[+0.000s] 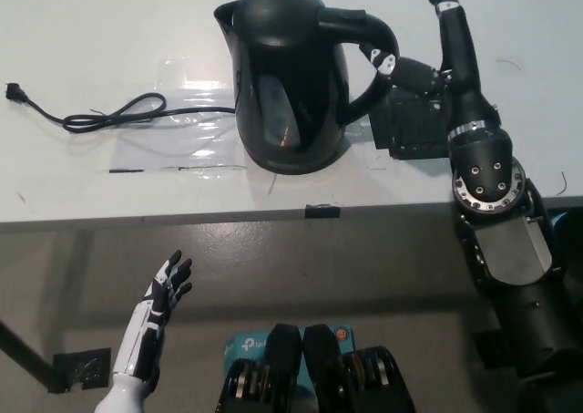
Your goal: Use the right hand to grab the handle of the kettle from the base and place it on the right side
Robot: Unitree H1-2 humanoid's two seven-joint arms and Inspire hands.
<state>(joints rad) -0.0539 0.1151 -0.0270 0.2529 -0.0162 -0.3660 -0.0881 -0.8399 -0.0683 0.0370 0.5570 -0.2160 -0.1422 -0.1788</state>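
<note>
- The kettle [291, 80] stands upright on the white table [109, 194], in the upper middle of the frame, its spout toward the upper left and its handle [369, 44] arching toward the right.
- The base is not separately discernible beneath the kettle body; a black power cord [118, 114] with its plug [14, 91] trails across the table toward the left of the frame, which suggests the kettle is seated on the base.
- The right hand [414, 94] is at the handle, on the right of the kettle. One finger [383, 62] reaches into the handle's opening, while another finger [446, 3] points up toward the top right of the frame, away from the handle.
- The right hand is open, not clamped on the handle; the palm lies against the table beside the kettle, and the contact is partly hidden.
- The left hand [164, 294] rests below the table edge in the lower left of the frame, fingers spread, holding nothing.
- Assessment of progress: the reach to the handle appears complete or nearly so. A firm grasp is not yet made.
- Remaining, as judged: close on the handle, lift the kettle clear, carry it rightward and set it down on the right part of the table.
</note>
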